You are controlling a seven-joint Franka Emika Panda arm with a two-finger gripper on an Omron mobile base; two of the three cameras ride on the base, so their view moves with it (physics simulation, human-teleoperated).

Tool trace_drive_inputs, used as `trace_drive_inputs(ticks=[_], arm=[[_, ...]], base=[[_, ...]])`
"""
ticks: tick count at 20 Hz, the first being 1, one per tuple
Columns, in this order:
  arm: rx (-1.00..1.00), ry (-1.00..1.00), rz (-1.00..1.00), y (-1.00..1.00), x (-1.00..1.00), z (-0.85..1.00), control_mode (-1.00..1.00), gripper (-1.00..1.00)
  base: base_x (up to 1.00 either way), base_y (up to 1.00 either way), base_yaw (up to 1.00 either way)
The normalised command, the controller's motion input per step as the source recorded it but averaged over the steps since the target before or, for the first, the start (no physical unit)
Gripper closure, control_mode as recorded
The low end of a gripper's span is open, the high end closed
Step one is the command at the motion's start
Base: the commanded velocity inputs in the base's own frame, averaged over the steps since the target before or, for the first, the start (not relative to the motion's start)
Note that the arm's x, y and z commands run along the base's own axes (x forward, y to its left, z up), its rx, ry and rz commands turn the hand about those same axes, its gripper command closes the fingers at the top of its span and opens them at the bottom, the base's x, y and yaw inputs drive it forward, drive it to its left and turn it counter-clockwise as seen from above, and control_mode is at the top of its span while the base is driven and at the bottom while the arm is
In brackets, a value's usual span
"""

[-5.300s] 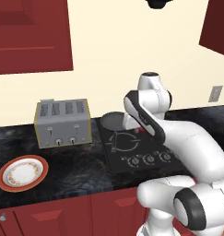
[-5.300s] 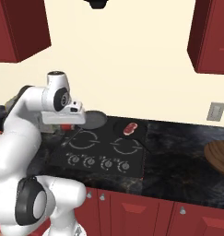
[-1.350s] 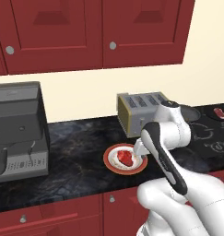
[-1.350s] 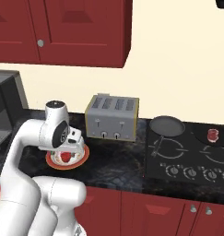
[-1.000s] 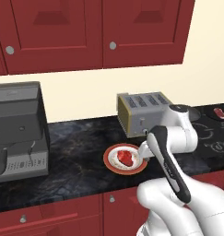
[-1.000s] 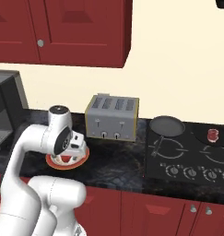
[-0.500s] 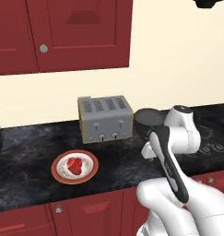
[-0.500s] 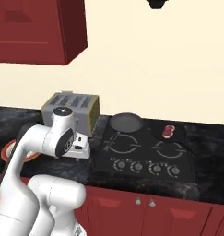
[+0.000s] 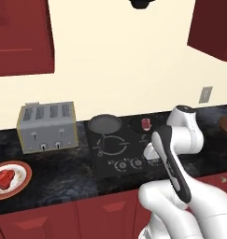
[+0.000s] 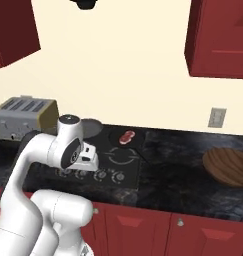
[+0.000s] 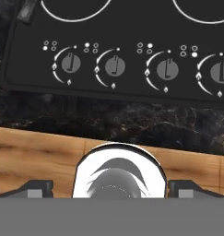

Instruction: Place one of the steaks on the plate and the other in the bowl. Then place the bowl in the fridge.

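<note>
So far we have one steak [image 9: 3,177] on the plate [image 9: 17,186], left of the toaster [image 9: 46,127]. Our second steak [image 9: 145,123] lies right of the toaster on the stove [image 9: 116,154]; the bowl [image 10: 228,166] waits further right. Our pincer [image 11: 111,186] hangs released, empty, above the bench.

Steak [image 9: 145,123] on rear burner: frying pan [image 9: 105,124] just left, toaster [image 9: 46,127] further left, bowl on counter to right.

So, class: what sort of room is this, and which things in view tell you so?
A kitchen, a rendered one: a black cooktop with a row of knobs is set in a dark stone counter, a toaster stands beside it, and red cabinets hang on the wall.
</note>
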Motion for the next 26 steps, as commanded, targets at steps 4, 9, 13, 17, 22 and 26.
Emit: trace_drive_inputs(ticks=[4, 9, 13, 17, 22, 26], arm=[[0.00, 0.00, 0.00, 0.00, 0.00, 0.00, 1.00, -1.00], [0.00, 0.00, 0.00, 0.00, 0.02, 0.00, -1.00, -1.00], [-0.06, 0.08, -0.13, 0.07, 0.77, -0.01, -1.00, -1.00], [-0.24, 0.01, -0.27, 0.09, 0.86, 0.16, -1.00, -1.00], [-0.09, 0.00, -0.19, -0.01, 0.69, 0.28, -1.00, -1.00], [0.07, -0.02, -0.05, -0.16, 0.85, -0.03, -1.00, -1.00]], base=[[0.04, -0.54, 0.00], [0.03, -0.13, 0.00], [0.00, 0.00, 0.00], [0.00, 0.00, 0.00], [0.00, 0.00, 0.00], [0.00, 0.00, 0.00]])
